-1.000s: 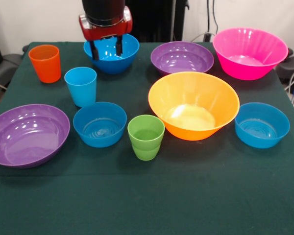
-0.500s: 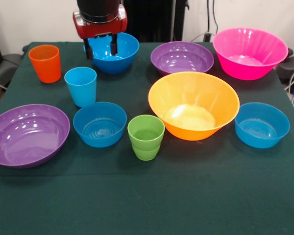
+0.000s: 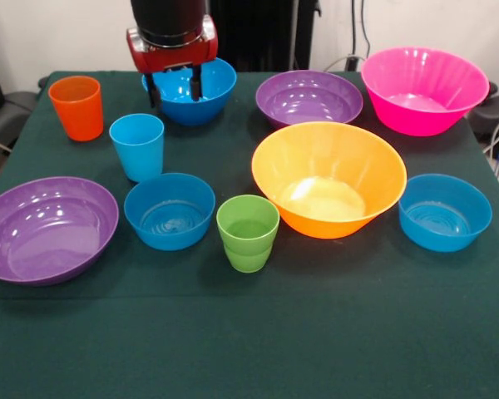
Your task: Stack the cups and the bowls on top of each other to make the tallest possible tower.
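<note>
My gripper [image 3: 175, 96] hangs open over the left rim of the far blue bowl [image 3: 216, 87], one finger outside the rim and one inside. It holds nothing. The orange cup [image 3: 76, 107], light blue cup [image 3: 137, 146] and green cup [image 3: 248, 233] stand upright and apart. The orange-yellow bowl [image 3: 328, 179] sits mid-table and the pink bowl [image 3: 424, 89] at the far right. Purple bowls sit at the back [image 3: 308, 98] and near left [image 3: 48, 229]. Two more blue bowls sit at centre-left [image 3: 169, 210] and right [image 3: 445, 212]. Nothing is stacked.
A dark green cloth [image 3: 258, 332] covers the table, with open cloth along the near edge. Cables [image 3: 358, 33] and dark equipment stand behind the table's far side.
My gripper has shifted a little to the left along the far blue bowl and stays open. Cups and bowls have not moved.
</note>
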